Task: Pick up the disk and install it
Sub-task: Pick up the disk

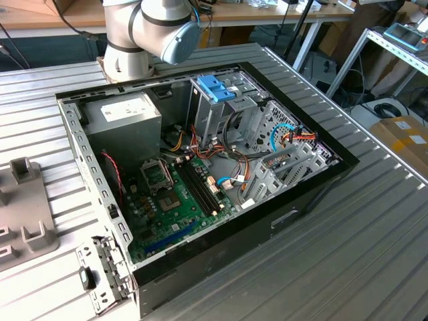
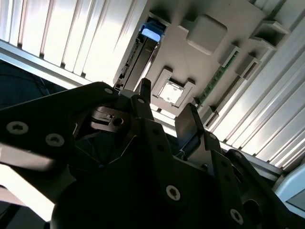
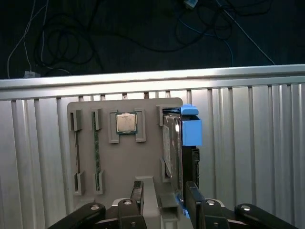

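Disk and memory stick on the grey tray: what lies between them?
In the first wrist view, the processor chip sits between the disk and the memory stick, in its own bracket.

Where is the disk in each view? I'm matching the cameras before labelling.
Exterior view: the grey fixture plate that holds it sits at the exterior view's left edge, cut by the frame.
First wrist view: the disk stands on edge in that plate, beside the CPU.
Second wrist view: the disk on edge beside the same CPU.
Shared landmark: the fixture plate.
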`<state>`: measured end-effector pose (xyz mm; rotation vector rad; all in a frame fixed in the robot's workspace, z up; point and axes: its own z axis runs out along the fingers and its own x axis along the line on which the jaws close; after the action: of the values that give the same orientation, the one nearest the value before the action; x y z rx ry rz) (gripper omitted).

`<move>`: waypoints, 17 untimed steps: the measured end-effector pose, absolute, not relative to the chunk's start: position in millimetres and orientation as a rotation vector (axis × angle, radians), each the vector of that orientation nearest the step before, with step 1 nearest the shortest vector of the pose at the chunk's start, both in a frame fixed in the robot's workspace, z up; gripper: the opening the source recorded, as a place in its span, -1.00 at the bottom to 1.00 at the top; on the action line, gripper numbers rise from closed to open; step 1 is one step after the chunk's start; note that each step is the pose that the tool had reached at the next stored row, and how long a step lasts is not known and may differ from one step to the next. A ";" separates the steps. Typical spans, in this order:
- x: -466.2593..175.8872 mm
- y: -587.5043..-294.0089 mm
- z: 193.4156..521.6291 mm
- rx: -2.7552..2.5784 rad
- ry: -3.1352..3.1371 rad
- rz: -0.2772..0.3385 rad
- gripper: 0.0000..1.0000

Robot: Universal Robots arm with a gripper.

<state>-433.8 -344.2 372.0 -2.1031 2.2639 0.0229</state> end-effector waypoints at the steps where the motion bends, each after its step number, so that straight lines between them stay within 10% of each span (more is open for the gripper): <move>1: -433.8 -344.2 372.0 -2.099 2.268 0.023 -0.04; 17: -435.7 -344.2 371.0 -2.083 2.282 0.022 -0.04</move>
<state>-435.7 -344.2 371.0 -2.0829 2.2822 0.0220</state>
